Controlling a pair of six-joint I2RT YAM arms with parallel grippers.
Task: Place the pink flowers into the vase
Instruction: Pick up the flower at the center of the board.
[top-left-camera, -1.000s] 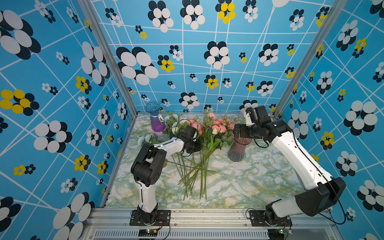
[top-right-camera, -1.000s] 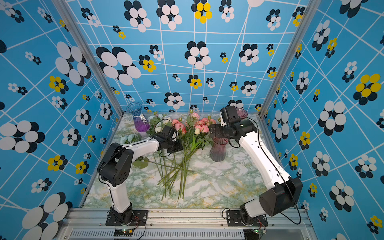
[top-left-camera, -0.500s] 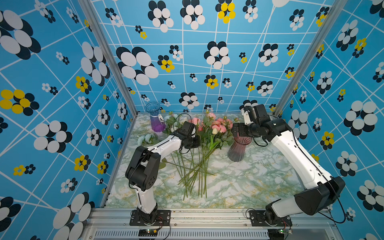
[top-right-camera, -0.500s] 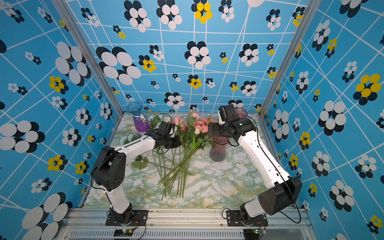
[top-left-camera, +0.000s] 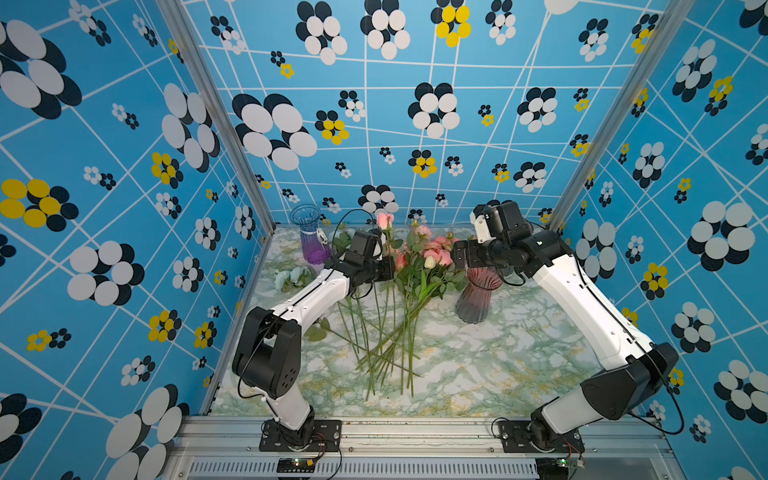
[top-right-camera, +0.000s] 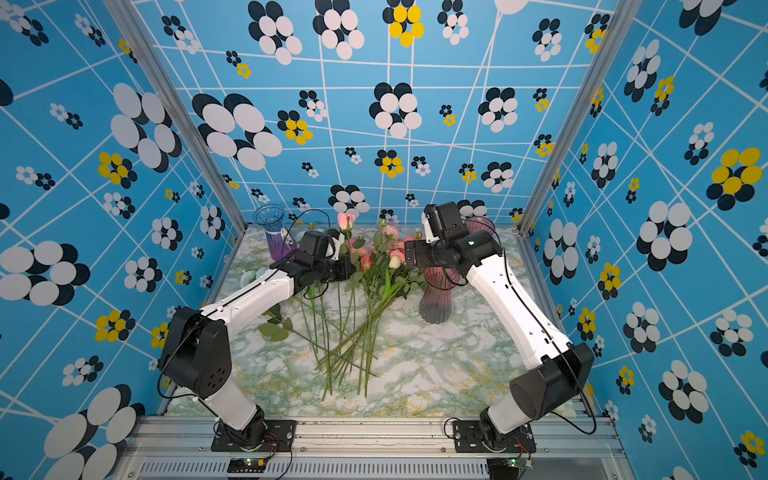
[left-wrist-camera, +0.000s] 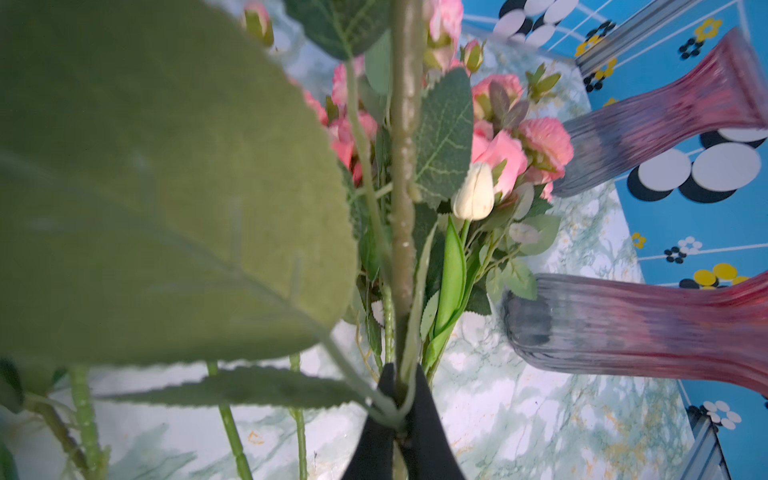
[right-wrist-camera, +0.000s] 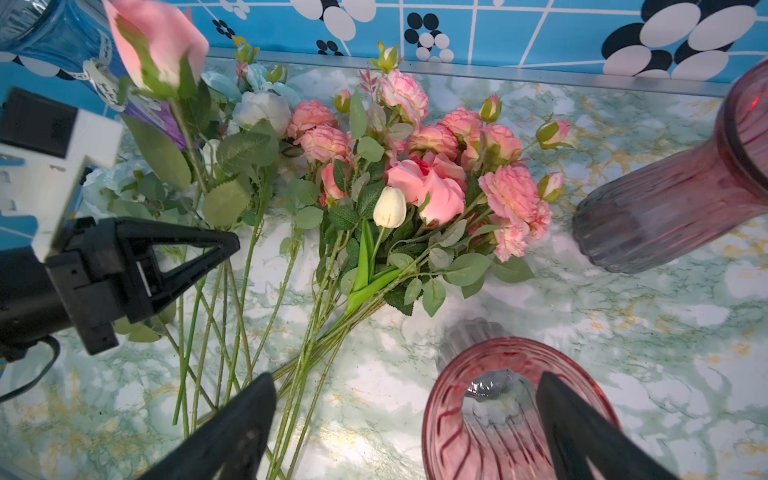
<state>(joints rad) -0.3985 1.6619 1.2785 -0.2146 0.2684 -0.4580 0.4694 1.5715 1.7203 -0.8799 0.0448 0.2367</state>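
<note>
Found left gripper (left-wrist-camera: 400, 386) clamped on near-upright pink rose stem (top-left-camera: 385, 219); right gripper (right-wrist-camera: 405, 377) spread wide above ribbed pink glass vase (right-wrist-camera: 449, 415). Noted other pink-to-peach artificial flowers (right-wrist-camera: 432, 183) lying on green marbled table (top-left-camera: 478, 365), beside vase.

the marbled table (top-left-camera: 498, 365) bears pink flowers (top-left-camera: 440, 246), white flowers (top-left-camera: 291, 276), a pink vase (top-left-camera: 476, 297) and a blue-purple vase (top-left-camera: 311, 243).
</note>
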